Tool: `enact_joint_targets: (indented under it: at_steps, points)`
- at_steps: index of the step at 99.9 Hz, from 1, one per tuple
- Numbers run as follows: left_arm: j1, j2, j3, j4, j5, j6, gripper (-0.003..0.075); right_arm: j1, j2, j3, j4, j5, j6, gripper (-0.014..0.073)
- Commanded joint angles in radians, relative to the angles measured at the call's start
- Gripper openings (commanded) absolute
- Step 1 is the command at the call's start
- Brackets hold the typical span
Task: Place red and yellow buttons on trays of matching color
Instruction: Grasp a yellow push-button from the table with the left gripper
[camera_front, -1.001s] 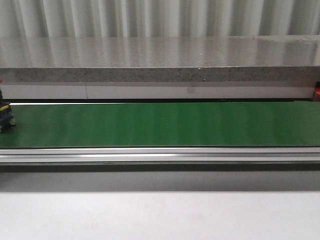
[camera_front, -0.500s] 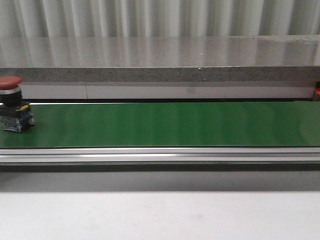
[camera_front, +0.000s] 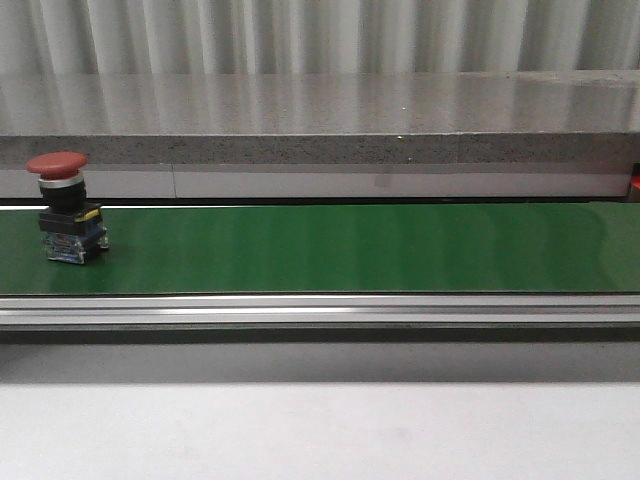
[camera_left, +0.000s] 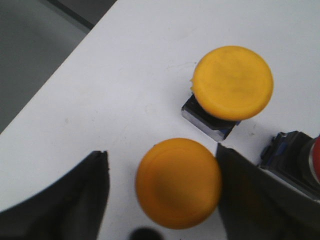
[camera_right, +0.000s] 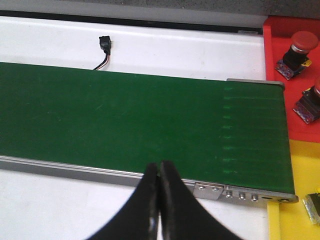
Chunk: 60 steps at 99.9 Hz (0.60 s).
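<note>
A red button stands upright on the green belt near its left end, with no gripper near it. The left gripper is partly open and closing over a white table, with a yellow button between its fingers; I cannot tell if a finger touches it, and another yellow button sits just beside it. The right gripper is closed tight on nothing above the belt's near edge, and two red buttons sit in the red tray, with the yellow tray next to it.
</note>
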<state>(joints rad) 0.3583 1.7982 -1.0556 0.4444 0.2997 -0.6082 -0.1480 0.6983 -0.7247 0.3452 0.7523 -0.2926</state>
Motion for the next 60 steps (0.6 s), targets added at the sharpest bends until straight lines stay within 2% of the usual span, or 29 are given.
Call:
enact_joint_targets:
  at_steps: [1,15,40,60]
  points:
    - [0.001,-0.042,-0.028,0.003,-0.014,-0.003,0.0199,0.0,-0.003,-0.025,0.011,-0.051,-0.007,-0.0067]
    - [-0.005,-0.088,-0.028,0.001,0.035,-0.003,-0.0022,0.0,-0.003,-0.025,0.011,-0.051,-0.007,-0.0067]
    - [-0.034,-0.283,-0.028,-0.002,0.093,-0.003,-0.002,0.0,-0.003,-0.025,0.011,-0.051,-0.007,-0.0067]
    - [-0.126,-0.442,-0.028,-0.002,0.187,0.027,-0.002,0.0,-0.003,-0.025,0.011,-0.051,-0.007,-0.0067]
